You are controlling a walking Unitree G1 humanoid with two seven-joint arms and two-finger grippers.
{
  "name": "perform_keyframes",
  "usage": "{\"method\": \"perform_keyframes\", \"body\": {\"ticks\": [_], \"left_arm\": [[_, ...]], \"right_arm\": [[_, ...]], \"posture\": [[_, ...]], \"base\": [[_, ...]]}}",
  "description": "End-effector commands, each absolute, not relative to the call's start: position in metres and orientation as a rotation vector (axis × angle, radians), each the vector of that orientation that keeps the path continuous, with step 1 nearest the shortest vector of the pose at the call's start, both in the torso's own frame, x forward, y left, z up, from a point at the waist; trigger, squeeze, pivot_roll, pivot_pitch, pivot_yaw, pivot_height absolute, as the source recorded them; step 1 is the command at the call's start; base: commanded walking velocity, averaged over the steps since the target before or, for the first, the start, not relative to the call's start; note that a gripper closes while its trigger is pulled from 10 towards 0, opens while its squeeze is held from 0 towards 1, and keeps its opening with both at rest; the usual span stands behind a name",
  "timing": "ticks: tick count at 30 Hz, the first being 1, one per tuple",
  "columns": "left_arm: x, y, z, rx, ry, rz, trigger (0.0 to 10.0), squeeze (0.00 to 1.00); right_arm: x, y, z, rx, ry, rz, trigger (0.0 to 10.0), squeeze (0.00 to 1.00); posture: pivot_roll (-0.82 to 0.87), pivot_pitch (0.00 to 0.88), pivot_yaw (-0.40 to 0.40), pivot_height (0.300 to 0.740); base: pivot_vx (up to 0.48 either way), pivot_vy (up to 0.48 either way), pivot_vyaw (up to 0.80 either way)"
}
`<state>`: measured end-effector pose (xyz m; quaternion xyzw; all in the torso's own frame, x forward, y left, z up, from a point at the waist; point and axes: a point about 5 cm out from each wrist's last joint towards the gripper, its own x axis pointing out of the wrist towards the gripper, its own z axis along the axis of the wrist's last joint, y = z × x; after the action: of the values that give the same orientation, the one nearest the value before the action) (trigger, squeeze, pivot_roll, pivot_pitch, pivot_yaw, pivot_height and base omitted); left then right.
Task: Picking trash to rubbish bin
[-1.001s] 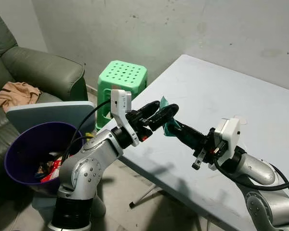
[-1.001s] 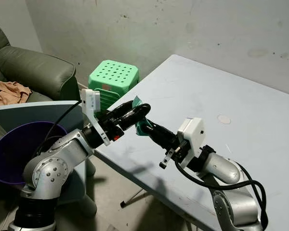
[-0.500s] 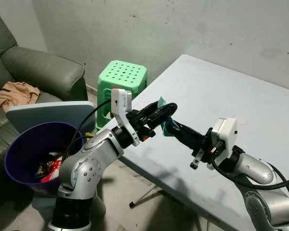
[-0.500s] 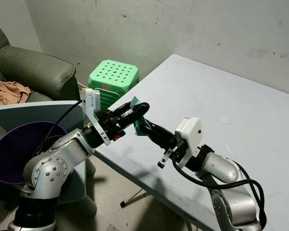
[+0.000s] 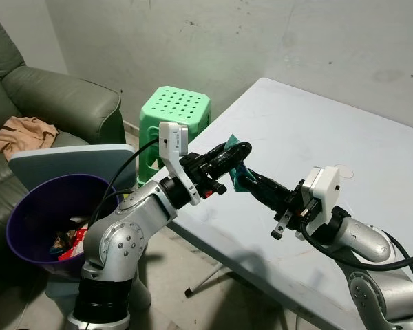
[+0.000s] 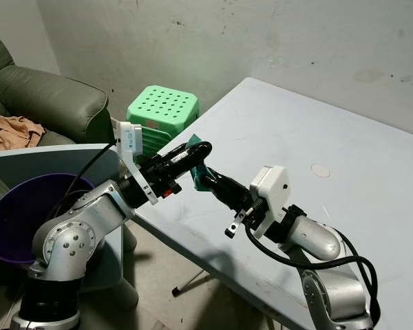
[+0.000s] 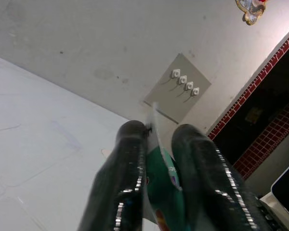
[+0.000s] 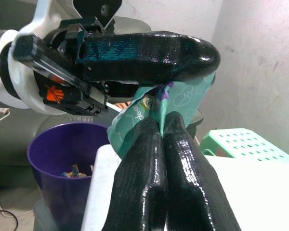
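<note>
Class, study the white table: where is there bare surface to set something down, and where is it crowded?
Bare: the table from the far wall edge toward the right arm. Crowded: the near-left edge, where the right gripper grips the green wrapper and the left gripper is open around it.

Glossy teal wrapper (image 8: 180,98); glossy black end effector fingers (image 8: 149,57); matt white table (image 5: 344,137); purple plastic bin (image 5: 27,213).
</note>
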<state>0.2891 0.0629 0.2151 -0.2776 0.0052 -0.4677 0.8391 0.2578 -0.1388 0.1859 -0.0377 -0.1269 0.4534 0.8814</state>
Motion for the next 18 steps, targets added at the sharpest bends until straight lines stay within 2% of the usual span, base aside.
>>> {"method": "perform_keyframes", "body": {"ticks": [1,17,18], "left_arm": [[0.2906,0.0662,0.2207,-0.585,-0.009,-0.973,0.0,0.00],[0.2916,0.0664,0.2205,-0.589,-0.006,-0.966,0.0,0.00],[0.2916,0.0660,0.2202,-0.578,0.000,-0.964,3.1,0.00]], "right_arm": [[0.2585,-0.1406,0.1899,-0.097,-0.287,0.941,10.0,0.00],[0.2611,-0.1410,0.1865,-0.039,-0.246,0.956,10.0,0.00],[0.2612,-0.1410,0.1864,-0.035,-0.243,0.960,10.0,0.00]], "posture": [[0.00,0.060,-0.080,0.740],[0.00,0.034,-0.084,0.740],[0.00,0.035,-0.083,0.740]], "base": [[0.000,0.000,0.00],[0.000,0.000,0.00],[0.000,0.000,0.00]]}}
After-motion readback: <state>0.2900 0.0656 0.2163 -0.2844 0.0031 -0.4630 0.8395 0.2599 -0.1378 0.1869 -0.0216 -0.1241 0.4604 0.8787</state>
